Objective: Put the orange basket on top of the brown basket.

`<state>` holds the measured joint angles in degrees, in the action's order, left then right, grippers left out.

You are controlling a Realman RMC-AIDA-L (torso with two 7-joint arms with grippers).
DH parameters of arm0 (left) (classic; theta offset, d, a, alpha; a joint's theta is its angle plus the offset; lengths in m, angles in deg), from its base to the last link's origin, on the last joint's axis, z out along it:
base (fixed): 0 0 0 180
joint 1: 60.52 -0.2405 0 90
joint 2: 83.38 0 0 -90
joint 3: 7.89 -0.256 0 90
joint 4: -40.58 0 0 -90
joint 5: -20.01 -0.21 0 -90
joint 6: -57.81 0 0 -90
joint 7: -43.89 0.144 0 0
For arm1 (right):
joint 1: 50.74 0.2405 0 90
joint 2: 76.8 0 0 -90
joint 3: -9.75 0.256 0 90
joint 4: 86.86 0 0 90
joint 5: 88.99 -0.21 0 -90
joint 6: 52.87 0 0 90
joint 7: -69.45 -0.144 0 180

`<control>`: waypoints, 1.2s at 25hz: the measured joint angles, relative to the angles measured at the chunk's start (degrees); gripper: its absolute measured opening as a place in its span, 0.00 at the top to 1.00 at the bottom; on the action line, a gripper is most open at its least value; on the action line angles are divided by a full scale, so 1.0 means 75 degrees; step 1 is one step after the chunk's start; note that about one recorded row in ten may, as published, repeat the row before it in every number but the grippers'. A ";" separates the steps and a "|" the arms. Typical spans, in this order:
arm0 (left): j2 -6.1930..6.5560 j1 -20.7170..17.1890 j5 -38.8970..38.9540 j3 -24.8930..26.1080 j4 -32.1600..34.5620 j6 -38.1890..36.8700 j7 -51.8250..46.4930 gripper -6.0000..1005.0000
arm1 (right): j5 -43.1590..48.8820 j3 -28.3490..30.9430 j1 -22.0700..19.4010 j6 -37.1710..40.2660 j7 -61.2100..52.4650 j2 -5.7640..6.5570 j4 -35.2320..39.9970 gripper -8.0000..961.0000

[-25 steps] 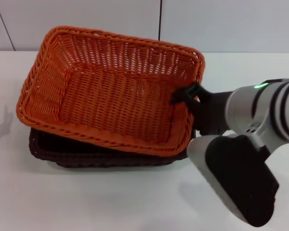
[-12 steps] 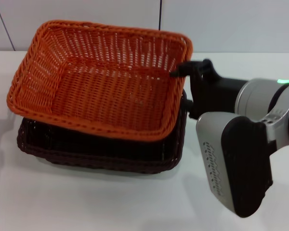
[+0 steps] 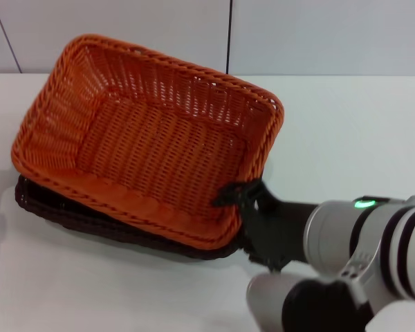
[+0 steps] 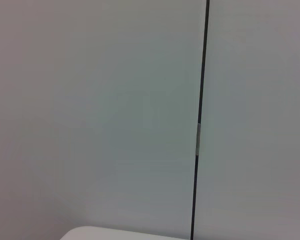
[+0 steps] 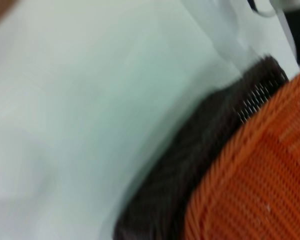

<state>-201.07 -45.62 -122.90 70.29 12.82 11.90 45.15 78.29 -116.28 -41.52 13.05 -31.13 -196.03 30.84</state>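
— What's showing from the head camera?

— The orange basket [image 3: 149,138] is sitting on the brown basket [image 3: 62,211], skewed, with only the dark rim peeking out along the near edge. Both are resting on the white table [image 3: 346,131]. The right gripper [image 3: 238,196] is reaching in at the orange basket's near right corner, touching the rim; I cannot tell whether its fingers are gripping.

— And the left wrist camera?

— It's facing a pale wall panel [image 4: 90,110] with a dark seam.

— The right wrist camera?

— It's looking close at the orange basket [image 5: 270,175] lying over the brown basket [image 5: 190,170], with white table [image 5: 80,100] beside.
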 joint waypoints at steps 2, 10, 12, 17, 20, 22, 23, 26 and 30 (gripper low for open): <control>0.0001 0.0001 0.0000 -0.0025 0.0001 0.0000 0.0001 0.19 | -0.0001 -0.0172 0.0038 0.0110 0.0011 0.0010 0.0040 0.36; -0.0005 -0.0063 0.0000 -0.0065 -0.0020 0.0005 0.0001 0.19 | -0.0012 -0.0696 0.0217 -0.0216 0.0014 0.0040 0.0028 0.36; -0.0013 -0.0086 0.0000 -0.0065 -0.0030 0.0005 -0.0032 0.19 | -0.0042 -0.0765 0.0259 -0.0813 0.0010 0.0052 -0.0106 0.36; -0.0021 -0.0035 0.0000 -0.0066 0.0014 0.0004 -0.0042 0.19 | -0.0072 -0.0414 0.0287 -0.3859 -0.0492 0.0030 -0.0974 0.36; -0.0021 -0.0035 0.0000 -0.0066 0.0014 0.0004 -0.0042 0.19 | -0.0060 0.0384 0.0215 -0.6129 -0.1624 -0.0043 -0.1700 0.36; -0.0032 -0.0045 0.0000 -0.0052 -0.0034 -0.0054 -0.0049 0.19 | -0.0126 0.0946 0.0010 -0.7523 -0.2678 -0.0061 -0.2108 0.36; -0.0032 -0.0045 0.0000 -0.0052 -0.0034 -0.0054 -0.0049 0.19 | -0.0275 0.1281 -0.0161 -0.8278 -0.3265 -0.0064 -0.2343 0.36; -0.0041 -0.0071 0.0000 -0.0025 -0.0048 -0.0115 -0.0054 0.19 | -0.1486 0.2256 -0.0605 -1.0376 -0.4445 -0.0042 -0.3249 0.36; -0.0045 -0.0102 0.0029 0.0086 0.0025 -0.0407 -0.0034 0.19 | -0.4413 0.3198 -0.0821 -1.2724 -0.5101 0.0018 -0.4918 0.36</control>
<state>-201.40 -46.39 -122.68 70.93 13.01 8.85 44.90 45.19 -92.30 -47.68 -82.38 -69.39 -195.89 -6.05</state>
